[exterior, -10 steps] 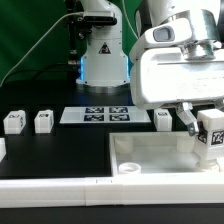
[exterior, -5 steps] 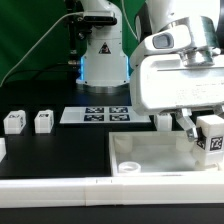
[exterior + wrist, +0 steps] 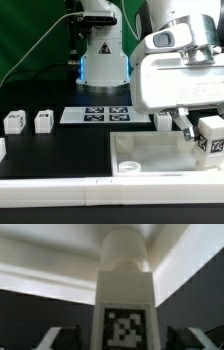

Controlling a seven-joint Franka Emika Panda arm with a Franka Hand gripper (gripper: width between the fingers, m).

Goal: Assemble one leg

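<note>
Exterior view, gripper: the gripper [image 3: 204,133] hangs at about 3 o'clock in the picture, opening around the leg [image 3: 213,142], whose tag faces the camera.
Exterior view, leg's place: it is at the right end of the white tray [image 3: 150,158], close to the near wall. I cannot tell whether it touches the tray.
Exterior view, other parts: the first spare leg [image 3: 13,122] and second spare leg [image 3: 43,121] stand at 9 o'clock, well apart from the gripper. The third spare leg [image 3: 163,120] sits just behind the tray. The marker board [image 3: 100,114] lies near the centre.
Wrist view, grip: the fingers [image 3: 55,338] flank the leg [image 3: 125,303] on both sides, opening away from it.
Wrist view, long axis: it runs straight away from the wrist, in line with the fingers, rounded tip leading toward the tray [image 3: 40,269].
Wrist view, coming move: the leg already points where it must go, so it is likely to let go of the leg. No socket shows clearly.
</note>
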